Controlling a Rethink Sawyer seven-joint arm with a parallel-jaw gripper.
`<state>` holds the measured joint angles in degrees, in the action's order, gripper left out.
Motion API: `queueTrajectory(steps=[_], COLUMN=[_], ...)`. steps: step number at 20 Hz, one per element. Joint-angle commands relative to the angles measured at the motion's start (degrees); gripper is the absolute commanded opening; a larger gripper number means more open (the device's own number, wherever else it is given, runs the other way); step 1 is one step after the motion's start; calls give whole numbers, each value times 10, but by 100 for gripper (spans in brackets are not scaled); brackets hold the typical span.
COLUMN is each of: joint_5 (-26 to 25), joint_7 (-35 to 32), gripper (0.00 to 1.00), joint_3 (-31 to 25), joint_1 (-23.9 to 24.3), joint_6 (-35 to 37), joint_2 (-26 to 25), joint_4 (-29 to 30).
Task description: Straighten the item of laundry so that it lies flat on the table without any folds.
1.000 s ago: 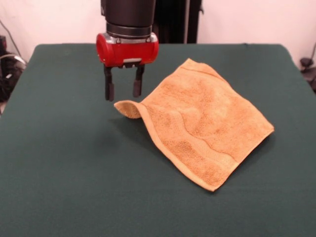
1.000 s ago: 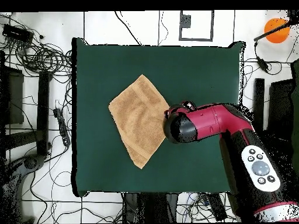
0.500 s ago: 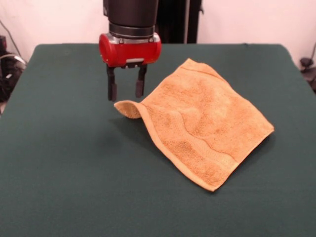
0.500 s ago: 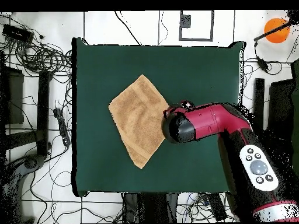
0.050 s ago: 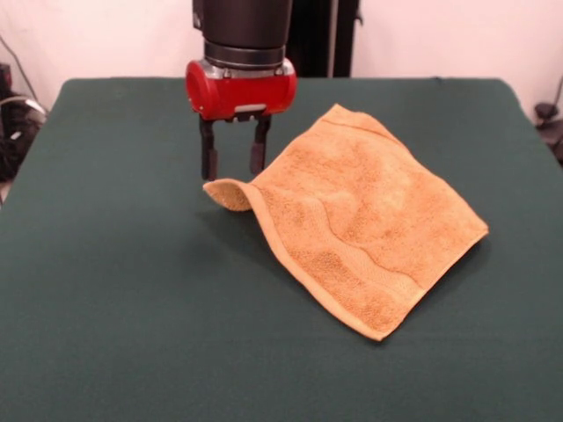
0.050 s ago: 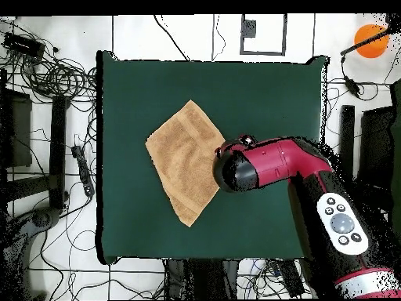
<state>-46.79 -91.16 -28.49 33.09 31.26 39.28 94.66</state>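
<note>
- Currently, the towel (image 5: 356,224) lies spread on the green worktop (image 5: 114,290), set diamond-wise right of centre in the front view.
- One towel corner (image 5: 229,193) is curled up and folded over; the rest lies mostly flat, with a woven band visible near one edge.
- End effector (image 5: 234,167) hangs directly above the curled corner, fingers (image 5: 208,163) parted at a moderate gap, holding nothing.
- Overhead view: the arm (image 6: 274,166) covers that corner.
- No containers on the worktop.

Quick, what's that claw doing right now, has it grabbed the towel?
Gripper: open, holding nothing, poised just above the curled-up corner of the towel.
</note>
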Motion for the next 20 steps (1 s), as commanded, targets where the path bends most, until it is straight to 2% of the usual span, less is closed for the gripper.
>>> queueTrajectory(steps=[1, 10, 20], joint_5=[-15, 15, 27], joint_7=[140, 164, 170], gripper=[100, 100, 100], joint_3=[-34, -49, -63], joint_1=[-24, -20, -14], joint_6=[82, 152, 192], joint_2=[-27, -38, -44], joint_4=[48, 23, 9])
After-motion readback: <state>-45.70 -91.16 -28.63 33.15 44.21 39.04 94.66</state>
